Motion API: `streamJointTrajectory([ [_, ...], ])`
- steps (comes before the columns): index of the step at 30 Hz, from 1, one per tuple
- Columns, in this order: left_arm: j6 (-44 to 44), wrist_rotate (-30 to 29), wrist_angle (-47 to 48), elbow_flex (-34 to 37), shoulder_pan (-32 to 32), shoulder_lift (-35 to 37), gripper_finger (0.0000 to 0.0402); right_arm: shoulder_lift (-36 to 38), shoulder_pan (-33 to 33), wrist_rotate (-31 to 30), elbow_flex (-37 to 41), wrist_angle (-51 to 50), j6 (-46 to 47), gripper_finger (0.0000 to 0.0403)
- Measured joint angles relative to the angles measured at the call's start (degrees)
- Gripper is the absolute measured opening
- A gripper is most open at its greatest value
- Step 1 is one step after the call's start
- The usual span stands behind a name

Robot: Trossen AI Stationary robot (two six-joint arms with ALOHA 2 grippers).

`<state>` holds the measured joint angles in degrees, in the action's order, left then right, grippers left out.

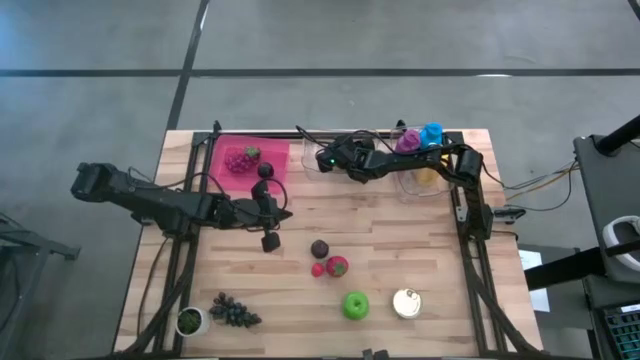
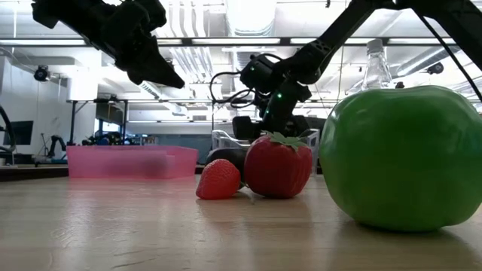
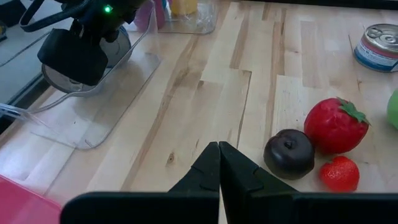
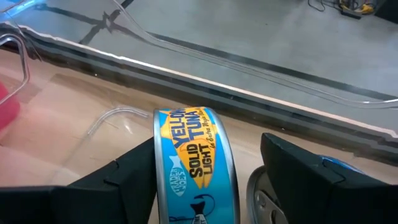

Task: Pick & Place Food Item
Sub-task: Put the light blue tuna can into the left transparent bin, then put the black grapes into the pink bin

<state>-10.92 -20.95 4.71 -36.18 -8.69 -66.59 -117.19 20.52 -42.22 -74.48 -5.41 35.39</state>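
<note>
Overhead, right gripper (image 1: 325, 157) sits at the table's far edge over a clear tray (image 1: 312, 160). Its wrist view shows the tuna can (image 4: 194, 163), on edge between parted fingers (image 4: 127, 173); whether they touch it cannot be told. Left gripper (image 1: 285, 213), mid-table, fingers pressed together, empty. Left wrist view lists: dark plum (image 3: 289, 154), large strawberry (image 3: 334, 125), small strawberry (image 3: 339, 173), second can (image 3: 379, 46). Low view: green apple (image 2: 403, 156), pink tray (image 2: 132, 161).
</note>
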Motion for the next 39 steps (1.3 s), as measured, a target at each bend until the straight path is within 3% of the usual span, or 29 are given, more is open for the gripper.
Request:
streamJointTrajectory([
  [11,0.02,-0.01,0.00,0.00,0.00,0.00,0.0001,1.35,-0.09,0.07,-0.04,-0.39,-2.06,0.0286],
  [22,0.09,-0.02,0.02,0.00,-0.02,0.00,0.0001,7.14,-1.03,0.20,-0.07,-3.55,-2.57,0.0272],
  [39,0.15,-0.02,-0.09,0.00,-0.02,0.00,0.0001,17.74,-12.62,0.02,0.23,-6.36,-16.70,0.0248],
])
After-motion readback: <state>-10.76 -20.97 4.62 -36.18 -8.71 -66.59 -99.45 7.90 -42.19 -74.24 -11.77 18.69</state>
